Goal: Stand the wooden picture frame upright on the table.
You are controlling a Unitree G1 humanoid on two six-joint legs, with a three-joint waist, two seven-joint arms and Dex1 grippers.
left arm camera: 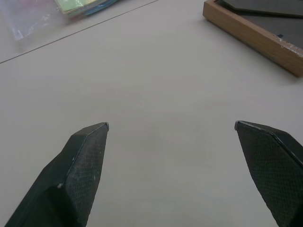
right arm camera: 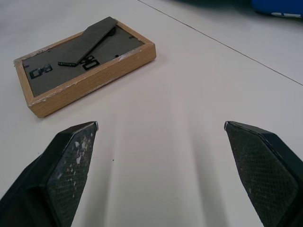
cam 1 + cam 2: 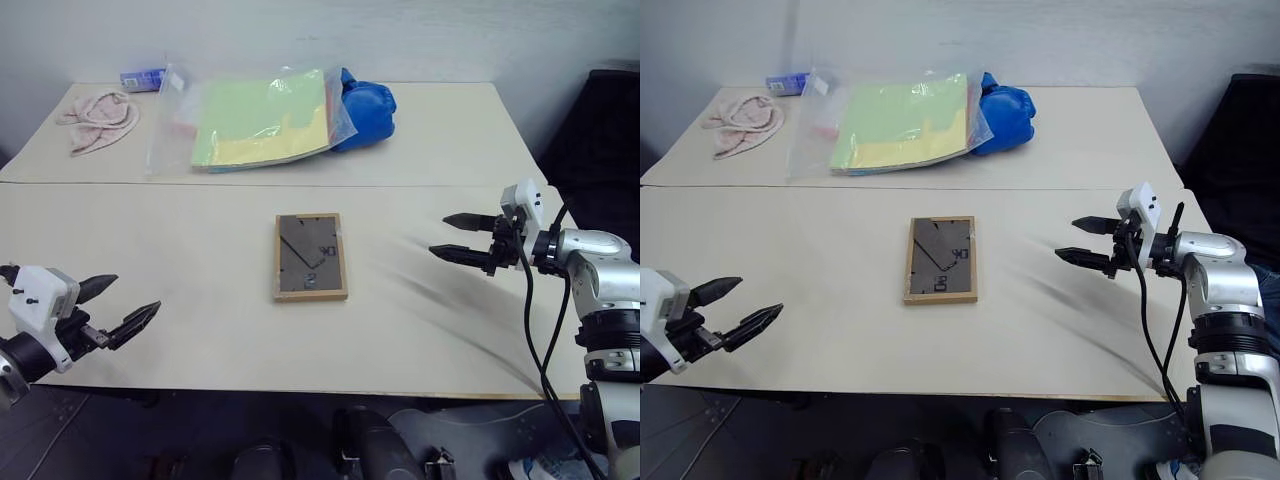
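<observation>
Lying face-down mid-tabletop [image 3: 150, 230], the wooden picture frame [image 3: 311, 256] ran its long axis near-to-far, left of the right end effector [image 3: 466, 238], which looked farther than the left end effector [image 3: 118, 306]; both stood wide open, empty.

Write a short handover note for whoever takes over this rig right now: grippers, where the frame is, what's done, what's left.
Left gripper: open, empty, hovering at the table's near left edge.
Right gripper: open, empty, out to the right of the frame, pointing toward it.
Wooden picture frame: lies flat mid-table, back side up, stand folded against the back, touched by neither gripper.
Done: nothing yet.
Left: grasp the frame, open the stand, set it upright on the table.
</observation>
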